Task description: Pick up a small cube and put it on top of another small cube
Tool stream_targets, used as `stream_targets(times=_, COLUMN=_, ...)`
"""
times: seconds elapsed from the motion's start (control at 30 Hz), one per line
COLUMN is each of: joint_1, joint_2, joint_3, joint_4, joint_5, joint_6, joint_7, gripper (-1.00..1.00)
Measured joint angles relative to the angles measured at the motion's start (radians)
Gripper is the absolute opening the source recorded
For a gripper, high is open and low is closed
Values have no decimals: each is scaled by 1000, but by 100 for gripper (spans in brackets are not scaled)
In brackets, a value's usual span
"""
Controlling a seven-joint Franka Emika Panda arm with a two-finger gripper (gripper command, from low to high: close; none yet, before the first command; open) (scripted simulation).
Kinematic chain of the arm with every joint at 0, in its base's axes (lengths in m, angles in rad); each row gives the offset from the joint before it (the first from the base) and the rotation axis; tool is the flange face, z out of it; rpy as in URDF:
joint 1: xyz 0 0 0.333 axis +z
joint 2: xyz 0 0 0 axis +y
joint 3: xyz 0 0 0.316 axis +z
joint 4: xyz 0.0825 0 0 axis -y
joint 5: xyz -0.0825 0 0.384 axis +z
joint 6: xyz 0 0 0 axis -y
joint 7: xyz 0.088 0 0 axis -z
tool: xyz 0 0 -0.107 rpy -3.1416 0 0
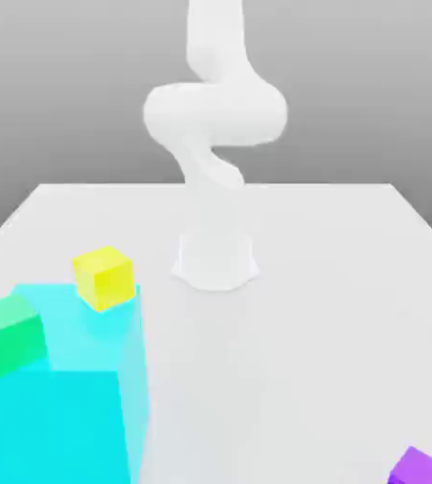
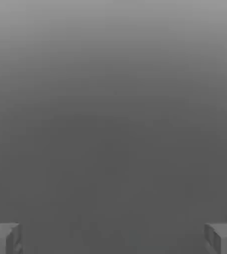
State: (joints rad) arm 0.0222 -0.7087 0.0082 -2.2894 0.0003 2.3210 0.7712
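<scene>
Blue, smooth and shaped like a big box, the block [image 1: 59, 416] stood near you in the exterior view. Yellow [image 1: 104, 279] and green [image 1: 9, 336] cubes sat on top; the small purple cube [image 1: 422, 468] lay at the exterior view's lower right. In the hand view, your gripper [image 2: 113, 240] was wide open, holding nothing.

Exterior view: I see a white arm [image 1: 216, 118] over a pale table [image 1: 276, 350] | large cyan block [image 1: 54, 416], exterior view's left, yellow cube [image 1: 105, 279] and green cube [image 1: 11, 335] on top | purple cube [image 1: 421, 468], lower right corner
</scene>
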Motion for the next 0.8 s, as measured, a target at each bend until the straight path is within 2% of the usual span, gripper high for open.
stream_targets(times=0.47, joint_1=109, joint_2=513, joint_3=68, joint_4=60, joint_5=-11, joint_6=118, joint_7=-152, gripper=0)
stream_targets(times=0.8, joint_1=191, joint_2=877, joint_3=117, joint_4=102, joint_5=-61, joint_6=201, joint_7=-231, gripper=0)
